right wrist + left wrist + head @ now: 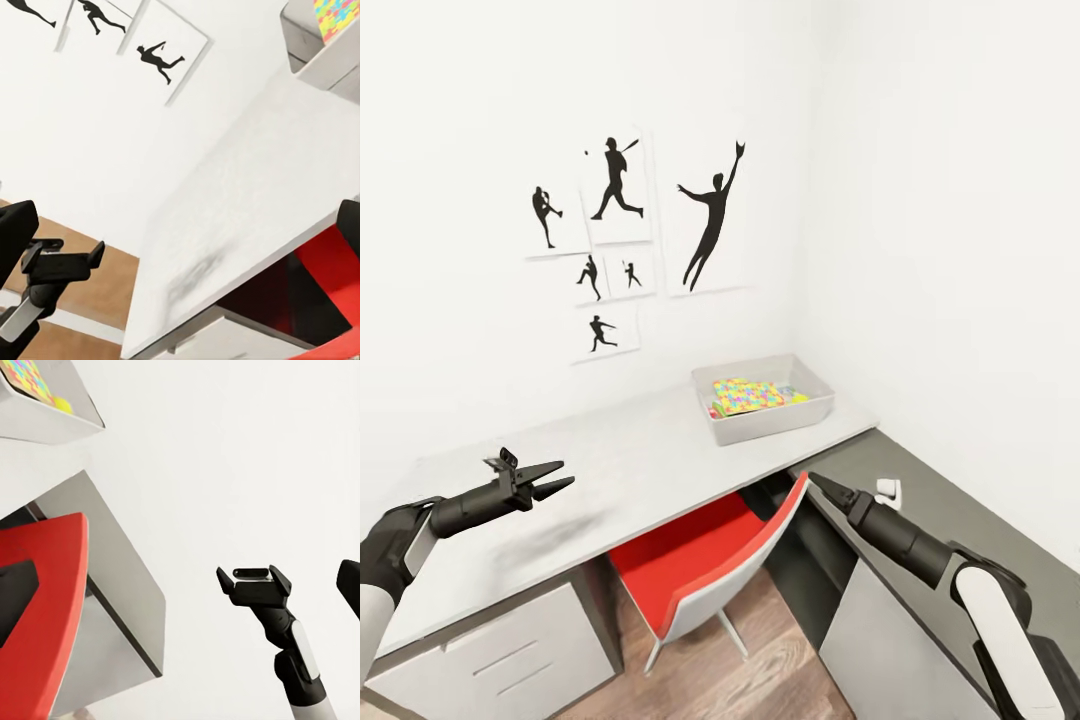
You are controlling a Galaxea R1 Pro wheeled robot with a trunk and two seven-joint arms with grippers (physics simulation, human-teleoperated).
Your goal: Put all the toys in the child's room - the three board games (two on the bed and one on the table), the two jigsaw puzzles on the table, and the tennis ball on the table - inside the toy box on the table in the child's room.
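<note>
A: Toy box [764, 424] — where does it sit?

B: On the table [630, 470], at the end nearest the room's corner, below and right of the baseball silhouette pictures [622, 235] on the white wall. Seen from the head camera it holds a jigsaw puzzle [745, 394], a flat patch of yellow, pink, blue and green pieces (something red and something yellow peek out at its edges, too small to name).

A: And the grippers?

B: The left gripper [550, 484] hovers over the table's near end, well apart from the toy box, fingers spread a little and grasping nothing. The right gripper [826, 487] hangs nearer the toy box, beside the back of the red chair [705, 560] tucked under the table; its fingers are wide open, nothing between them.

A: Anything else near the toy box?

B: A darker grey counter [960, 520] meets the table at that end, with a small white object [889, 490] on it. Wood-plank floor [760, 650] shows under the chair
</note>
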